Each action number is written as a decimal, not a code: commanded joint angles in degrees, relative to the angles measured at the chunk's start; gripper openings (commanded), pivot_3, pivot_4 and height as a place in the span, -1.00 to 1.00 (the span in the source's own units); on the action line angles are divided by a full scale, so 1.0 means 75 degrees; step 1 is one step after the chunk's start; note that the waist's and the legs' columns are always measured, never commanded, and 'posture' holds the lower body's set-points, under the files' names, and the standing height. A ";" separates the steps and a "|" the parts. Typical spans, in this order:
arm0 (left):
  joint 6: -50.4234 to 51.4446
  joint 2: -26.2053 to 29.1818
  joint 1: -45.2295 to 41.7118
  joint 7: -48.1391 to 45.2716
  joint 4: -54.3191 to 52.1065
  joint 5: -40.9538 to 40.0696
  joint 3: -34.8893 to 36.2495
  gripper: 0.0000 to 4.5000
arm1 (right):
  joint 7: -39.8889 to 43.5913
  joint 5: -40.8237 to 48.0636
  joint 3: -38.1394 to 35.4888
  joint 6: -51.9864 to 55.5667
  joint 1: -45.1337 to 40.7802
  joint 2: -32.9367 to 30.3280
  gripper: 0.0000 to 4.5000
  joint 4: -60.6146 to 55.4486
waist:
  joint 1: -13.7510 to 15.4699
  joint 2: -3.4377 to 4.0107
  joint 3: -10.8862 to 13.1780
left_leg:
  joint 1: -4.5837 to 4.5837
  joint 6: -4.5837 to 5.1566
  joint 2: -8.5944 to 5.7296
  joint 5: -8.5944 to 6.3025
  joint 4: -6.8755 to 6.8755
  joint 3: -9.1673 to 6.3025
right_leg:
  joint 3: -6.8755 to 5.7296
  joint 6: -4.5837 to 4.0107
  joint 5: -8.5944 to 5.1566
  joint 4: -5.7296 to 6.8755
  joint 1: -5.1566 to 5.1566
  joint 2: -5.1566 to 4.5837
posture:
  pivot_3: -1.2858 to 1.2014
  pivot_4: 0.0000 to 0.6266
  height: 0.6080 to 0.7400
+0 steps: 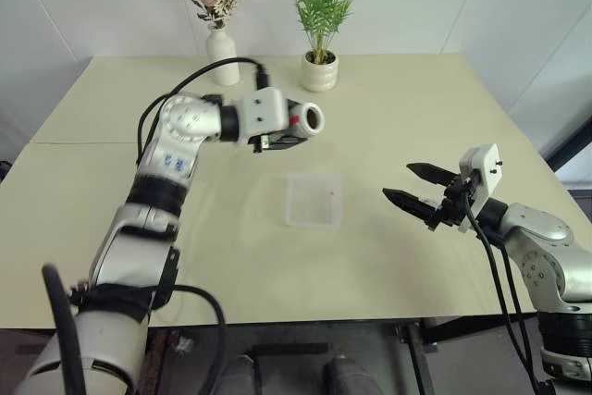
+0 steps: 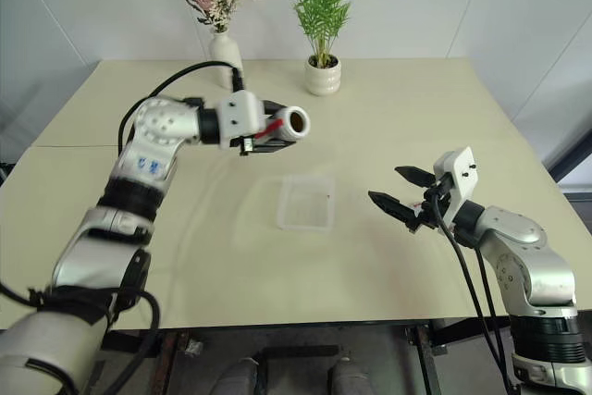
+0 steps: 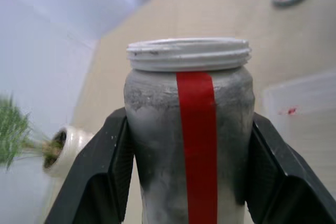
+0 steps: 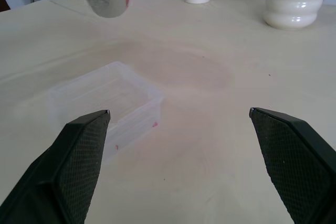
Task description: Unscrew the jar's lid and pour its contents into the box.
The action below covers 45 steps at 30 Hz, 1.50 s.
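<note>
Jar (image 1: 307,119), light, rigid, likely slippery, sits clamped mid-body by left gripper (image 3: 186,145); right gripper (image 1: 413,184) gapes empty.

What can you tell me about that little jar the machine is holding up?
The jar is small and cylindrical, its cloudy wall dusted grey inside, with a red stripe down its side and a white threaded neck. Its lid is off, so its mouth is open. It lies roughly level, above the table and beyond the clear box, clamped between the left gripper's black fingers.
</note>
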 commanded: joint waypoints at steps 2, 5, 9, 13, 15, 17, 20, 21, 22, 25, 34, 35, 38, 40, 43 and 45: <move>0.1521 -0.0436 0.1200 0.2014 -0.2326 -0.0774 0.1244 0.12 | 0.0049 0.0154 -0.0317 0.0028 0.0075 -0.0173 0.99 -0.0324 | -0.0003 0.0000 0.0000 | 0.0000 0.0001 -0.0001 0.0000 0.0009 -0.0006 | -0.0004 0.0000 0.0006 0.0011 0.0001 0.0002 | 0.03 -0.52 1.00; 0.2246 -0.0792 0.2265 0.2782 -0.3442 -0.0962 0.1568 0.12 | 0.0081 0.0160 -0.0338 0.0065 0.0145 -0.0232 0.99 -0.0333 | 0.0008 -0.0003 -0.0001 | 0.0012 0.0010 -0.0003 0.0006 0.0016 -0.0016 | -0.0010 0.0006 0.0029 0.0000 0.0028 0.0004 | 0.03 -0.52 1.00; 0.2881 -0.1051 0.3211 0.3368 -0.4441 -0.0948 0.1506 0.12 | 0.0068 0.0184 -0.0403 0.0183 0.0294 -0.0346 0.99 -0.0428 | -0.0009 -0.0006 -0.0001 | 0.0097 0.0016 -0.0004 0.0002 0.0003 -0.0015 | -0.0011 0.0010 0.0037 -0.0055 0.0129 0.0003 | 0.03 -0.52 1.00; 0.3500 -0.1590 0.3918 0.4426 -0.4965 -0.1258 0.1967 0.12 | -0.0179 0.0311 -0.0413 0.0475 0.0570 -0.0271 0.99 -0.0943 | -0.0011 -0.0010 -0.0001 | 0.0102 0.0019 -0.0004 0.0002 -0.0001 -0.0014 | -0.0008 0.0012 0.0041 -0.0079 0.0139 0.0002 | 0.03 -0.52 1.00; 0.3580 -0.1755 0.4112 0.4575 -0.5068 -0.1473 0.2074 0.12 | -0.0246 0.0325 -0.0349 0.0541 0.0533 -0.0185 0.99 -0.1015 | -0.0032 -0.0010 -0.0001 | 0.0101 0.0022 -0.0004 0.0000 -0.0004 -0.0012 | -0.0005 0.0018 0.0045 -0.0090 0.0140 0.0000 | 0.03 -0.52 1.00; 0.3254 -0.1771 0.4248 0.4712 -0.5085 -0.1372 0.2032 0.12 | -0.0245 0.0316 -0.0282 0.0508 0.0409 -0.0128 0.99 -0.0942 | -0.0066 -0.0011 -0.0001 | 0.0101 0.0023 -0.0004 -0.0002 -0.0007 -0.0011 | -0.0005 0.0019 0.0047 -0.0096 0.0140 0.0001 | 0.03 -0.52 1.00; 0.3100 -0.1784 0.4283 0.5000 -0.5023 -0.1394 0.2140 0.12 | -0.0188 0.0177 -0.0113 0.0312 0.0171 -0.0015 0.99 -0.0715 | -0.0101 -0.0011 -0.0001 | 0.0099 0.0023 -0.0004 -0.0002 -0.0017 -0.0011 | -0.0005 0.0019 0.0050 -0.0114 0.0140 0.0001 | 0.03 -0.52 1.00; 0.2941 -0.1737 0.4304 0.5260 -0.5014 -0.1159 0.2145 0.12 | -0.0142 0.0087 -0.0049 0.0235 0.0061 0.0006 0.99 -0.0545 | -0.0112 -0.0011 -0.0002 | 0.0098 0.0023 -0.0004 -0.0003 -0.0019 -0.0009 | -0.0004 0.0019 0.0052 -0.0119 0.0140 0.0001 | 0.03 -0.52 1.00; 0.2940 -0.1676 0.4318 0.5403 -0.5053 -0.1032 0.2147 0.12 | -0.0082 0.0009 0.0021 0.0175 -0.0042 -0.0007 0.99 -0.0431 | -0.0113 -0.0011 -0.0002 | 0.0099 0.0024 -0.0004 -0.0004 -0.0023 -0.0007 | -0.0003 0.0020 0.0053 -0.0126 0.0140 0.0001 | 0.03 -0.52 1.00; 0.2707 -0.1162 0.4287 0.5447 -0.4967 -0.0441 0.1848 0.12 | 0.0065 0.0020 0.0117 0.0105 -0.0334 0.0024 0.99 -0.0241 | -0.0109 -0.0011 -0.0002 | 0.0095 0.0027 -0.0004 -0.0007 -0.0036 -0.0007 | -0.0002 0.0021 0.0055 -0.0147 0.0140 0.0001 | 0.03 -0.52 1.00; 0.0985 0.1254 0.1072 0.3731 -0.3376 0.2568 -0.0855 0.12 | 0.0028 -0.0073 0.0237 -0.0207 -0.0439 0.0418 0.99 0.0116 | 0.0086 -0.0021 -0.0002 | 0.0033 0.0021 -0.0007 -0.0011 -0.0102 -0.0006 | -0.0012 0.0023 0.0063 -0.0214 0.0088 -0.0001 | 0.03 -0.52 1.00; 0.0752 0.1398 0.0502 0.3518 -0.3049 0.2785 -0.1151 0.12 | 0.0012 -0.0045 0.0198 -0.0226 -0.0442 0.0477 0.99 0.0148 | 0.0137 -0.0020 -0.0002 | 0.0017 0.0018 -0.0009 -0.0009 -0.0104 -0.0011 | -0.0024 0.0020 0.0068 -0.0226 0.0078 0.0001 | 0.03 -0.52 1.00; -0.1068 0.1672 -0.1412 0.2939 -0.1413 0.3820 -0.2433 0.12 | 0.0025 -0.0148 0.0264 -0.0343 -0.0572 0.0670 0.99 0.0426 | 0.0120 -0.0018 -0.0004 | 0.0015 0.0030 -0.0013 -0.0021 -0.0120 0.0007 | -0.0016 0.0031 0.0076 -0.0285 0.0094 -0.0008 | 0.03 -0.52 1.00; -0.2298 0.1638 -0.2646 0.2180 -0.0121 0.4787 -0.3606 0.12 | 0.0112 -0.0252 0.0348 -0.0488 -0.0720 0.0748 0.99 0.0701 | 0.0117 -0.0017 -0.0004 | 0.0013 0.0036 -0.0013 -0.0033 -0.0127 0.0019 | -0.0009 0.0034 0.0074 -0.0307 0.0093 -0.0009 | 0.03 -0.52 1.00; -0.4295 0.1563 -0.3767 0.2428 0.0870 0.5907 -0.4774 0.12 | 0.0183 -0.0369 0.0393 -0.0739 -0.1001 0.0858 0.99 0.1066 | 0.0049 -0.0006 -0.0009 | 0.0015 0.0031 -0.0009 -0.0043 -0.0147 0.0048 | 0.0021 0.0033 0.0063 -0.0318 0.0075 -0.0009 | 0.03 -0.52 1.00; -0.5023 0.1376 -0.4366 0.2872 0.1115 0.6689 -0.5339 0.12 | 0.0120 -0.0433 0.0351 -0.0928 -0.1079 0.0958 0.99 0.1241 | 0.0031 -0.0010 -0.0007 | 0.0001 0.0020 -0.0002 -0.0042 -0.0153 0.0068 | 0.0040 0.0029 0.0050 -0.0300 0.0040 -0.0008 | 0.03 -0.52 1.00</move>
